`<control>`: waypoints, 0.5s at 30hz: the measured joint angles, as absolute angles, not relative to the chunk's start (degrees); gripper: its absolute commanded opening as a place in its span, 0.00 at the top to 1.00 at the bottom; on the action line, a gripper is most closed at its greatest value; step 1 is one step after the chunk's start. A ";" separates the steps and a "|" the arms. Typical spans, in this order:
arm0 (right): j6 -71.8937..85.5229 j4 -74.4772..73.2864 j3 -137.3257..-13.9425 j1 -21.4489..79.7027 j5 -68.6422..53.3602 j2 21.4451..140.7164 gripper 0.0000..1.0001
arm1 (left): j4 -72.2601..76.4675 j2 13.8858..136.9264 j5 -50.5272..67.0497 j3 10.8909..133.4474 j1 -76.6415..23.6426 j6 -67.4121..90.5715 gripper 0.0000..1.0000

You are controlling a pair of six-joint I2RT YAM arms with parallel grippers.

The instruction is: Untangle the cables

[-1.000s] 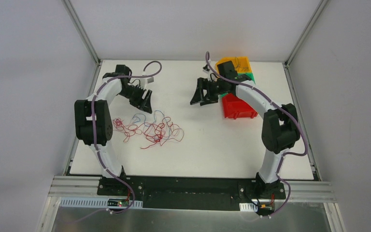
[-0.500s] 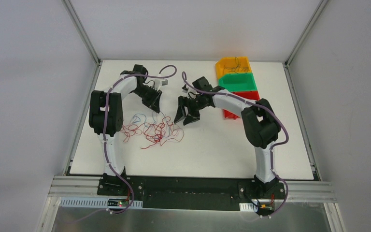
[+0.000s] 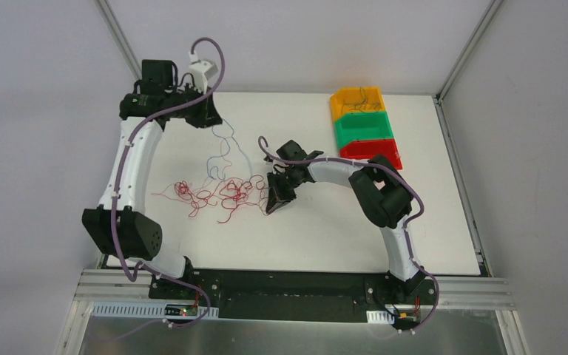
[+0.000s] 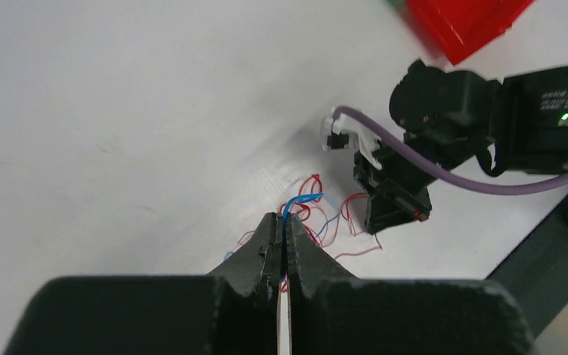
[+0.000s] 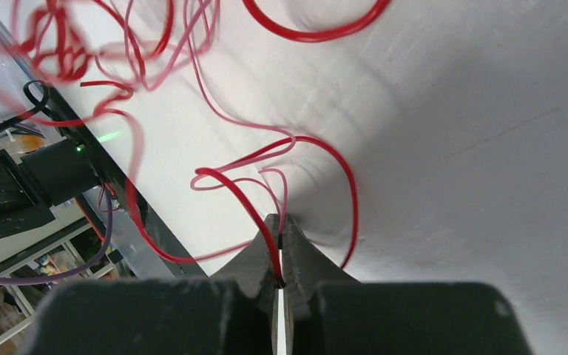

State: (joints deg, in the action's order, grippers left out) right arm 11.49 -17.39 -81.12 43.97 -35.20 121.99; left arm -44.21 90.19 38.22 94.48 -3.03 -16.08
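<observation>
Two hands (image 4: 282, 225) (image 5: 281, 225) newly on two cables (image 3: 231, 194)

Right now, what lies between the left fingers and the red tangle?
A light blue cable, pinched by the left fingers, runs to the red tangle; top view.

**White worktop sitting inside a pale grey enclosure**

A white worktop (image 3: 340, 237) is lying flat under even, soft light, which is casting only faint shadows on it. Plain pale grey walls are closing it in: a back wall (image 3: 303, 44), a left wall (image 3: 37, 148) and a right wall (image 3: 540, 163). Two aluminium posts are slanting up from its far corners, a left post (image 3: 122, 44) and a right post (image 3: 470, 48). Along the near edge an aluminium rail (image 3: 118, 285) is running across, with a black plate (image 3: 296, 285) sitting at its middle. Below that, a dull metal sheet (image 3: 288, 336) is catching a weak reflection.
</observation>
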 measured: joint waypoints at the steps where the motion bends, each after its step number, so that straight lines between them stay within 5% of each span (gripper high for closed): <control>1: 11.18 -17.39 -81.12 44.03 -35.14 121.99 1.00 | -44.27 88.68 37.65 96.31 -2.48 -14.90 1.00; 15: 6.87 -16.75 -78.94 44.84 -35.33 120.46 1.00 | -43.62 85.32 24.73 125.93 4.10 -3.25 1.00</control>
State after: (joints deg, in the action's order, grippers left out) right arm 6.87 -16.75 -78.94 44.84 -35.33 120.46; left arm -43.62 85.32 24.73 125.93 4.10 -3.25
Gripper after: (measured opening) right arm 0.008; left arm 0.011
